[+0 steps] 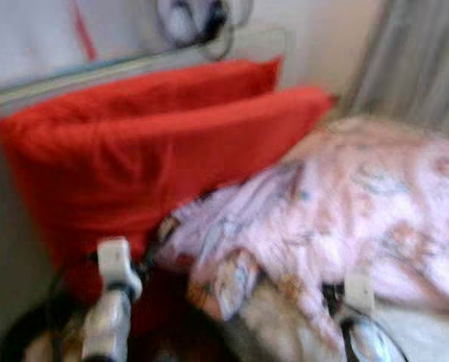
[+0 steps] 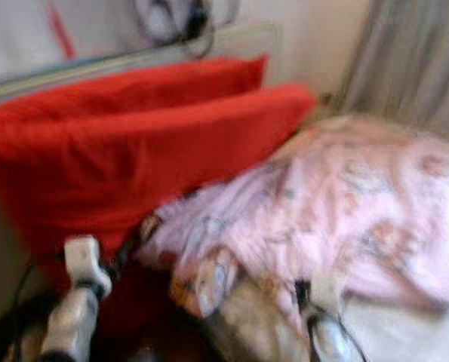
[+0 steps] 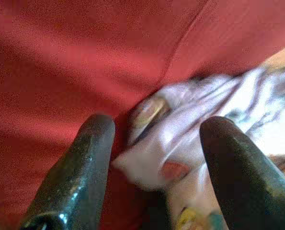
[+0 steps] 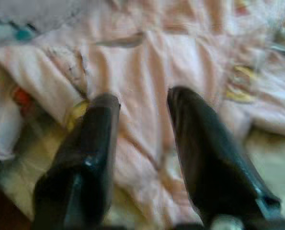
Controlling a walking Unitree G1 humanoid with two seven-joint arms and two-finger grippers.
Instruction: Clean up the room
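Note:
A folded red cushion leans against a pale padded panel on the left of the bed. A pink patterned blanket lies crumpled to the right, its corner reaching the cushion. My left gripper is open, its fingers on either side of the blanket's corner at the foot of the red cushion. My right gripper is open just above the pink blanket. Both arms rise from the bottom edge of the eye views: left arm, right arm.
The edge of a pale padded panel runs behind the cushion, with dark cables hanging on the wall above. Grey curtains hang at the back right. The eye views are blurred.

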